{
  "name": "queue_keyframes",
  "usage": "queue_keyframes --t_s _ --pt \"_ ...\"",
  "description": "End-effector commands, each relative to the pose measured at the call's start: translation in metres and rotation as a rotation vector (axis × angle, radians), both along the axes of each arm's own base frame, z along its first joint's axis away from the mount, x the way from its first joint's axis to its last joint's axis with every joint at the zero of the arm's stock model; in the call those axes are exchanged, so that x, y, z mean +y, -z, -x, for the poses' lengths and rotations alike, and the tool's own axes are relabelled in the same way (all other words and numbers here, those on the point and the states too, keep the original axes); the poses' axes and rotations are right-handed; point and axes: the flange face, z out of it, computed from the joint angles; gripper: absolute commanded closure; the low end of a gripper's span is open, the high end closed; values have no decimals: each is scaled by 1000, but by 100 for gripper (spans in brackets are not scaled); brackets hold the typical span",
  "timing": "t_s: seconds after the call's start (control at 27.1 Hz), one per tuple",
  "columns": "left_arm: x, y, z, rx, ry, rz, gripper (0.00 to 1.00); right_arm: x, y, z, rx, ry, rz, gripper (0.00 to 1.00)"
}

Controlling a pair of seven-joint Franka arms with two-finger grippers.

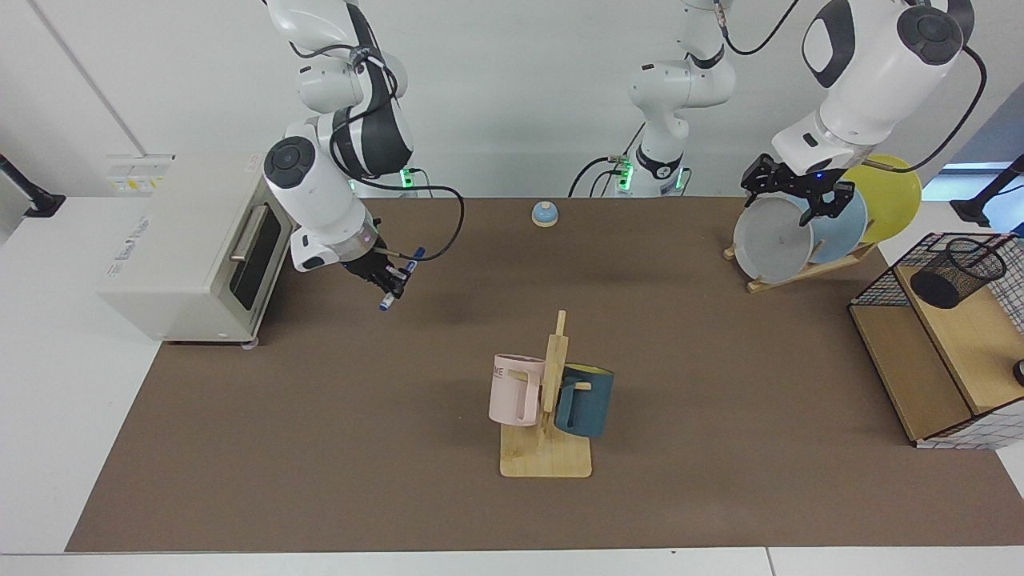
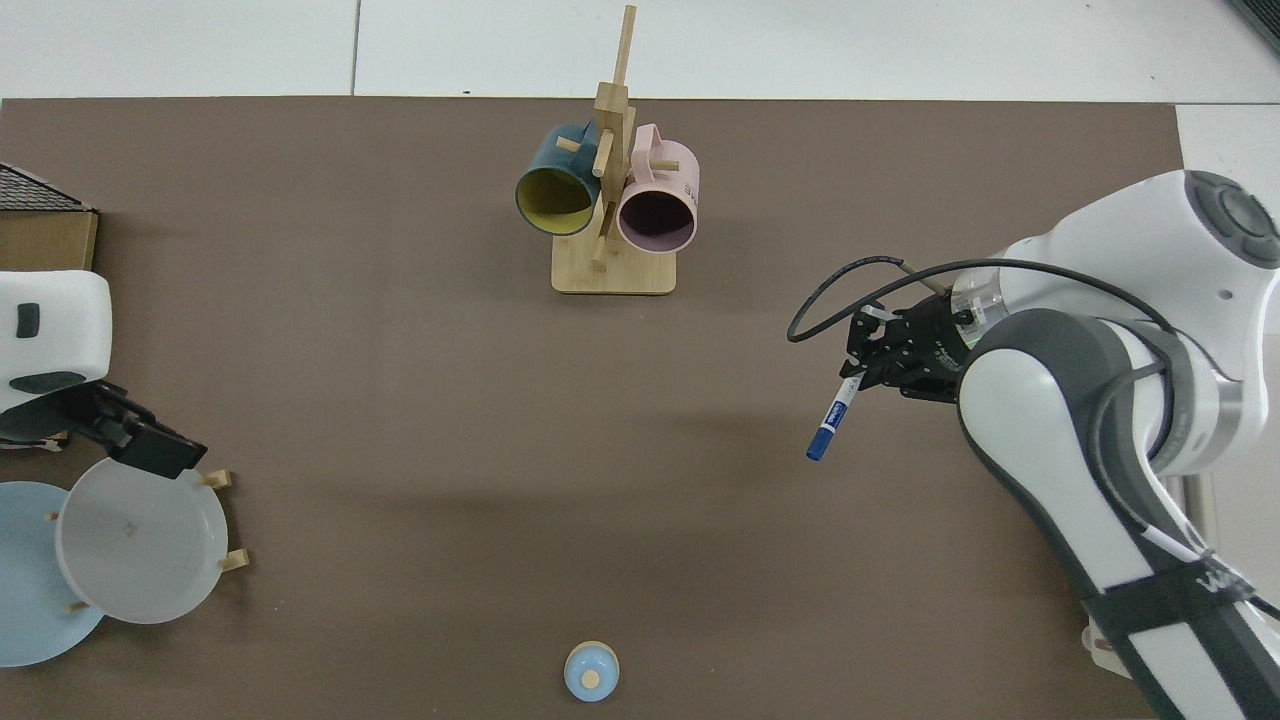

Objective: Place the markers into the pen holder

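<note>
The bench [image 1: 320,480] separates the two task items widely. The pen holder [image 1: 957,272] stands upright inside a wire rack [image 1: 880,282] at the left arm's side; the marker [image 2: 832,417] hangs aloft near the toaster oven [image 1: 192,248]. The right claw [image 1: 392,282] pinches the marker near its middle, capped tip slanting down, so it may pivot or slip during the long carry. The left claw [image 1: 796,192] hovers at the plates [image 1: 772,240]; its fingers stand apart, holding nothing.

surface [image 1: 320,448]: brown mat | on it: mug tree [image 1: 546,456] centre; bell [image 1: 544,214] far edge; plate rack [image 1: 800,272]; wire rack [image 1: 904,376]; toaster oven [image 1: 184,248] beside mat
</note>
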Motion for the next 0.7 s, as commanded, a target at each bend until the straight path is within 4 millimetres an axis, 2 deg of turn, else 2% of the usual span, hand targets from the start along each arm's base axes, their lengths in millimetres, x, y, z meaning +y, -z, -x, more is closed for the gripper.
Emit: queue_keyframes --t_s 0.0,0.07,0.18,0.26,0.33,0.52,0.66 --pt "-14 5 4 -12 200 60 0 11 -2 -8 80 142 -76 100" --pt "-24 3 7 -20 255 66 0 18 -5 -9 95 199 -101 100" --pt "-28 6 7 -29 265 98 0 26 -8 -9 126 267 -131 100" --pt "-32 7 7 -50 325 118 0 41 -11 -6 156 300 -165 100" --pt "-43 12 12 -77 393 124 0 57 -13 -3 175 317 -181 100" --pt "-69 29 42 -142 460 120 0 104 -19 3 159 392 -185 100" --pt "-83 27 41 -171 551 123 0 130 -24 8 183 490 -213 100"
